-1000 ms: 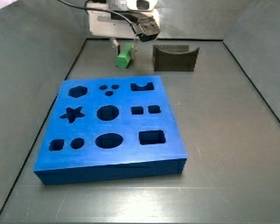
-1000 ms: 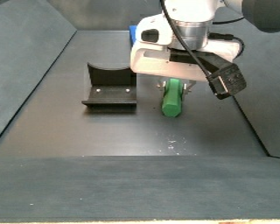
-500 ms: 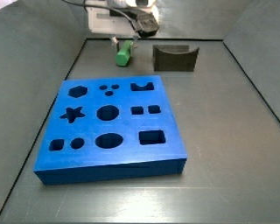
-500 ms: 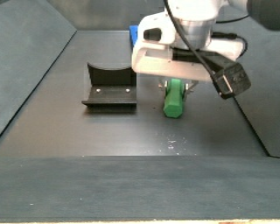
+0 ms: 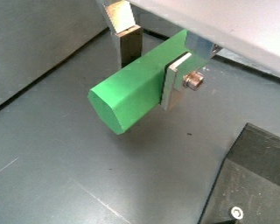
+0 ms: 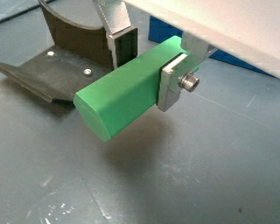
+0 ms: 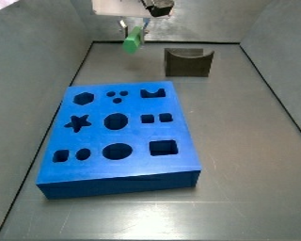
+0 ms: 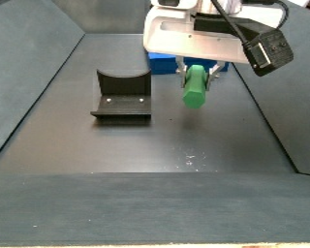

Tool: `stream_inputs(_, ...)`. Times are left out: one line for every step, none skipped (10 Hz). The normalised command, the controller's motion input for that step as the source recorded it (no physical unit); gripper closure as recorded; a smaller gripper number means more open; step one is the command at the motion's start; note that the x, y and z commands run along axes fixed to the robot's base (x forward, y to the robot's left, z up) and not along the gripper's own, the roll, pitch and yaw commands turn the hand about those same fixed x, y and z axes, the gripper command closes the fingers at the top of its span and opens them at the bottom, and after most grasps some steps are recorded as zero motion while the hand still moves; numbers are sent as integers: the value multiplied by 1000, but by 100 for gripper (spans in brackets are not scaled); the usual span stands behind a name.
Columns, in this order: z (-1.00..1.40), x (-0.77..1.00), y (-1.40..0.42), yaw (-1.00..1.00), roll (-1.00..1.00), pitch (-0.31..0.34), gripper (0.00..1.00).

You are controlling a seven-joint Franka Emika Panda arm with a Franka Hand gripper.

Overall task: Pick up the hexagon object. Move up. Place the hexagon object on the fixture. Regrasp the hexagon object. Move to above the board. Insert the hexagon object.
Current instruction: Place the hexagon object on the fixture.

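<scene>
The hexagon object [image 5: 136, 85] is a bright green peg held between the fingers of my gripper [image 5: 150, 63], which is shut on it. It also shows in the other wrist view [image 6: 125, 87]. In both side views the peg [image 7: 134, 40] [image 8: 196, 84] hangs clear above the floor under the gripper [image 8: 197, 70]. The fixture [image 8: 120, 97] is a dark block with a U notch, beside and below the peg; it also shows in a side view [image 7: 188, 62] and in a wrist view [image 6: 73, 39]. The blue board [image 7: 118, 135] with shaped holes lies nearer the front.
Grey walls enclose the dark floor [image 8: 144, 145] on the sides. A corner of the blue board [image 8: 158, 61] shows behind the gripper. The arm's white body [image 8: 203, 34] and black cable hang above the peg.
The gripper has risen with the green peg in it, lifting it off the floor. The board and the fixture have not moved.
</scene>
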Motion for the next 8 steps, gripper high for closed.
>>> stream_inputs(1000,6,3,5,-2,-13,100)
stream_inputs(1000,-7,-2,7,-10,6,100)
stream_inputs(1000,-10,-4,8,-13,10,100)
stream_inputs(1000,-16,-10,10,-22,18,100)
stream_inputs(1000,-19,-13,11,-26,22,100)
stream_inputs(897,-17,-16,13,-33,27,100)
stream_inputs(737,-12,-16,14,-38,32,100)
stream_inputs(523,-4,-16,15,-47,44,100)
